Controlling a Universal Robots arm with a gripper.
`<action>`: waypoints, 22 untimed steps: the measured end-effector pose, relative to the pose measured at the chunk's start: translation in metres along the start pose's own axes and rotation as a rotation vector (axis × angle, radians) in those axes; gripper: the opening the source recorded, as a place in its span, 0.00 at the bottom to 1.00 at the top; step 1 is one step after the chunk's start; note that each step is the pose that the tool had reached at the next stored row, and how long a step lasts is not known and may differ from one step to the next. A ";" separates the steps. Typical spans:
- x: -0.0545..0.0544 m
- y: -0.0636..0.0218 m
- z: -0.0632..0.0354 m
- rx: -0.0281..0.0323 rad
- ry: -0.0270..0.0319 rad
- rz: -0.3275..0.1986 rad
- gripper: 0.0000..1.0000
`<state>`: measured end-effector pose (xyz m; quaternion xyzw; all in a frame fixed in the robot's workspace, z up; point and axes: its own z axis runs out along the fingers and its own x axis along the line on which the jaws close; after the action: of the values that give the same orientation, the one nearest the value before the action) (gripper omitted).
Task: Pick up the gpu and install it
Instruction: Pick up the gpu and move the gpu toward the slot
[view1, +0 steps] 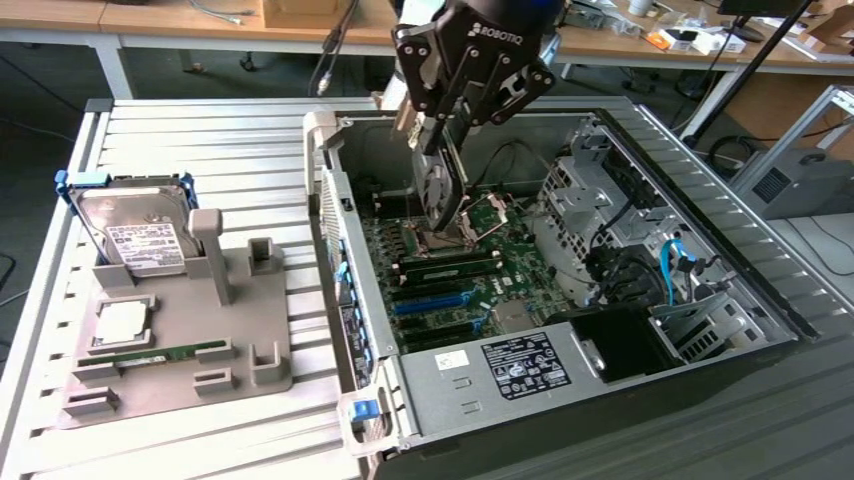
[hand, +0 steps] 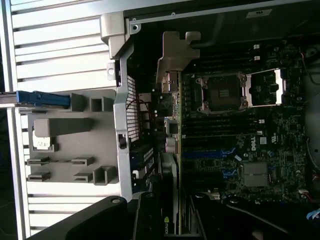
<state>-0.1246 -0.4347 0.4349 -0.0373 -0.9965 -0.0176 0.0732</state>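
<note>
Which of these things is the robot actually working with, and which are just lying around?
In the job:
gpu, held in the gripper above the motherboard
open computer case

Lying about:
hard drive, standing in the grey holder
memory stick, lying in the same holder

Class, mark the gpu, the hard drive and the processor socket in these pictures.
gpu (view1: 441, 190), exterior view, on its dark face.
hard drive (view1: 144, 243), exterior view, on its white label.
processor socket (hand: 222, 92), wrist view, on the open socket's middle.
</note>
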 end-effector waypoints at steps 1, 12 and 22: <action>-0.002 0.0001 0.0005 0.0001 0.0013 0.000 0.27; -0.015 0.0009 0.0040 0.0009 0.0090 0.000 0.27; -0.014 0.0008 0.0044 -0.0036 -0.0516 -0.002 0.27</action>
<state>-0.1109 -0.4347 0.4285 -0.0368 -0.9980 -0.0185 0.0474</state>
